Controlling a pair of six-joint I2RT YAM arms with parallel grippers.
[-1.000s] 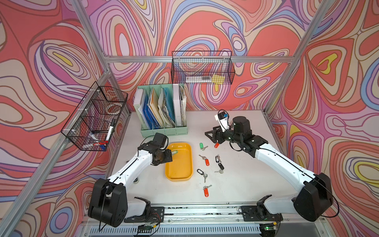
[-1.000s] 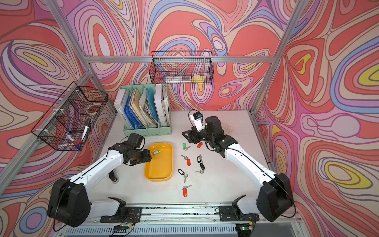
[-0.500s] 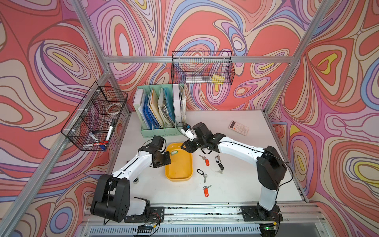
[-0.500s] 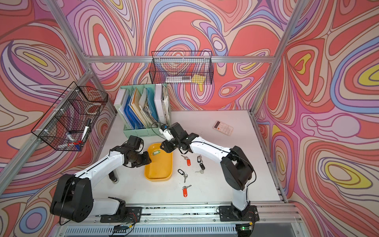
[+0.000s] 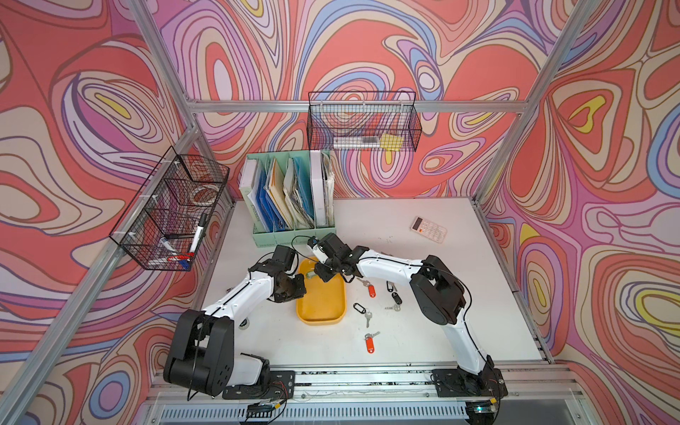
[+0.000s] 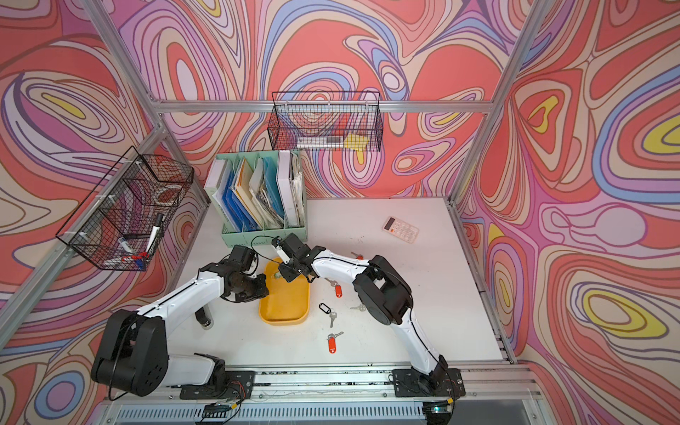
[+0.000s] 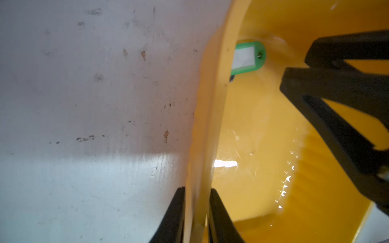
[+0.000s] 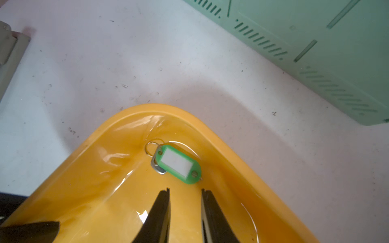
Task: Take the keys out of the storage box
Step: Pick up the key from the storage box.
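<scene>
Right gripper (image 8: 185, 190) swung into storage box's (image 8: 134, 111) corner beside keys (image 8: 179, 164).

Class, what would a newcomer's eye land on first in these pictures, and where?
The swirling pink-and-red walls all round the white table strike first. At the table's middle sits the yellow storage box: the left claw pinches its rim while the right claw hovers open close to a green-tagged key in its corner. Red- and black-tagged keys lie scattered on the table beside the box.
</scene>
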